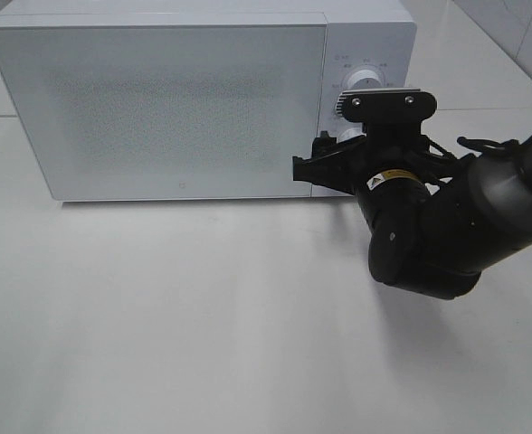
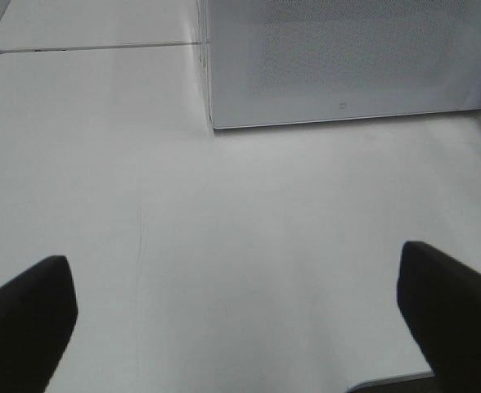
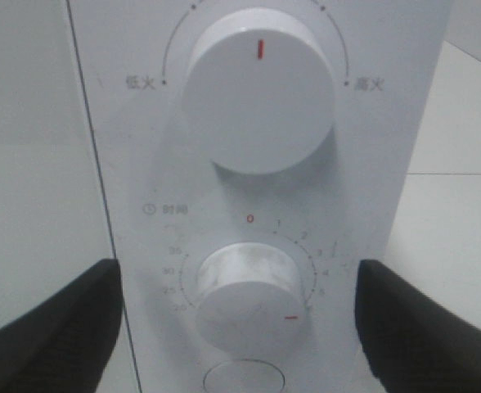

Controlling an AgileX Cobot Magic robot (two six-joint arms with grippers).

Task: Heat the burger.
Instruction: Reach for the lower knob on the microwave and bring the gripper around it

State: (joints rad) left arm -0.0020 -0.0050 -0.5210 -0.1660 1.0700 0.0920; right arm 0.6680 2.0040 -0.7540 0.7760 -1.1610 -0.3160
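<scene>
The right claw (image 3: pixel 240 327) gapes wide around the microwave timer knob (image 3: pixel 244 299), left claw (image 2: pixel 236 319) wide over open table (image 2: pixel 224 213).

White microwave oven (image 1: pixel 185 99) at the far side of a white table (image 1: pixel 157 325), with its door (image 1: pixel 157 108) shut and nothing visible through the speckled window. The control panel (image 1: pixel 370 50) occupies the oven's right end, where an upper dial (image 1: pixel 367 83) shows. A black right arm (image 1: pixel 470 217) enters from the right. The right gripper (image 1: pixel 337 161) is up against the panel's lower part, covering most of it.
</scene>
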